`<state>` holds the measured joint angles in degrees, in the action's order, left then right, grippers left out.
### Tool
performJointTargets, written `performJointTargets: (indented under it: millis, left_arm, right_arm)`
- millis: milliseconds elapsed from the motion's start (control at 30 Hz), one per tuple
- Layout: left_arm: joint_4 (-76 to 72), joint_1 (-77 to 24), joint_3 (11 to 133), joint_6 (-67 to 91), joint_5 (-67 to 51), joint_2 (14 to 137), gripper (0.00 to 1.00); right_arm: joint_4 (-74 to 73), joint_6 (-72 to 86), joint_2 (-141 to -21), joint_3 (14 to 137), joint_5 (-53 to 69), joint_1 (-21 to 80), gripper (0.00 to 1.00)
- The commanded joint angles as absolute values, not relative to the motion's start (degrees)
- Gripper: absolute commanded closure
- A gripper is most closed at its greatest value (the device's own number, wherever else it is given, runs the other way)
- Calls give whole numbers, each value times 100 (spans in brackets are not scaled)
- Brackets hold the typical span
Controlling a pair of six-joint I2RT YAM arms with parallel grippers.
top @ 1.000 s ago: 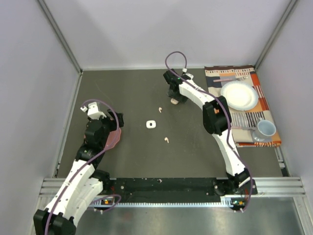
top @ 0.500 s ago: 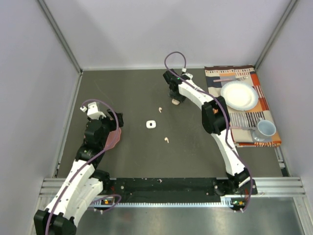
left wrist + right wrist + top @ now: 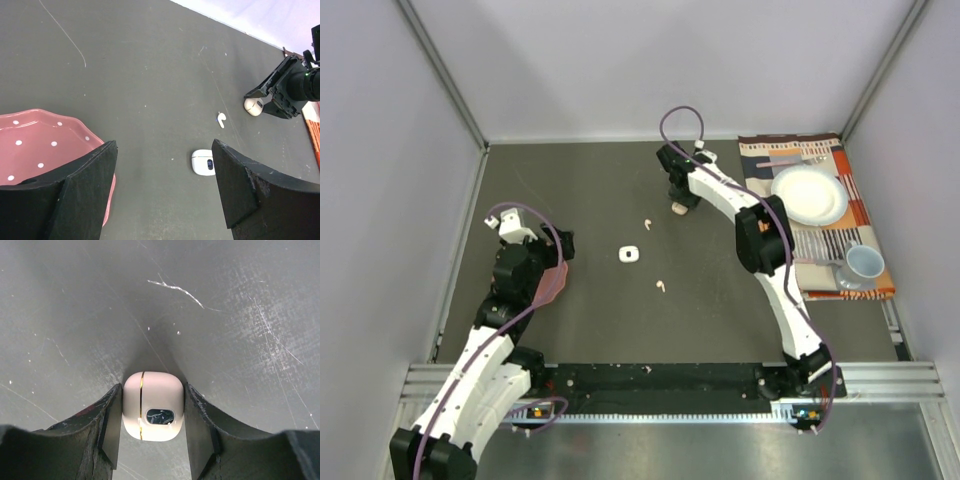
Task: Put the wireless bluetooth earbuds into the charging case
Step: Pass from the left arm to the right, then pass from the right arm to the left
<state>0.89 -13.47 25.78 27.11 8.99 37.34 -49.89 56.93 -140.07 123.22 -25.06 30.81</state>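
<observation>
Right wrist: right claw (image 3: 152, 391) apparently clamps peach case (image 3: 152, 412); top view hides contact; left claw (image 3: 164, 146) wide

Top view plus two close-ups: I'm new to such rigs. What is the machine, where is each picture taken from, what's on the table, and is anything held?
Two robot arms are bolted at the near edge of the table, each ending in a two-finger gripper. The wide picture looks down from above and behind them; each close-up comes from a wrist camera, so the black shapes are that arm's own fingers. On the table lie a white case, two earbuds, a pink dish, and a mat with a plate and cup. The left gripper is open and empty. The right gripper is closed on a peach case, which rests on the table.
</observation>
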Motion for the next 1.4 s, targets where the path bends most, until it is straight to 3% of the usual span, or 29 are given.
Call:
performJointTargets:
  millis: [0,133,267,333,433,467,633,967,1267,1367]
  left_arm:
    - [-220,-1283,2566,2838,590,3578,17]
    - [-544,-1274,2426,3049,317,3498,15]
    - [-808,-1257,2303,3094,106,3454,11]
    - [-966,-1266,2233,3015,-26,3419,9]
    - [-1799,-1266,1987,2909,-1120,3358,7]
    - [-2254,-1274,1925,2953,-1351,3323,1]
    - [-3058,-1274,1784,2997,-2109,3471,1]
    - [-4016,-1923,1846,2945,-2364,4156,1]
    - [-5054,-2856,1749,2689,-1609,4578,1]
    - [-5211,-2970,1784,2725,-1679,4780,7]
  right_arm:
    - [-4817,5485,-13606,12015,-1654,2980,100]
    - [-3686,5212,-12983,11174,-950,2953,100]
    - [-1089,5431,-11631,8770,-660,2944,100]
    - [-609,5580,-11059,8273,-572,2944,100]
    - [-563,6037,-10557,7745,-379,2944,100]
    - [-510,6090,-10443,7630,-282,2962,100]
    - [561,6617,-9232,6384,-228,3067,100]
    - [729,7584,-7832,5468,-1159,3831,100]
    - [333,8306,-7155,5327,-2618,5060,100]
    - [509,8402,-7067,5203,-3005,5317,100]
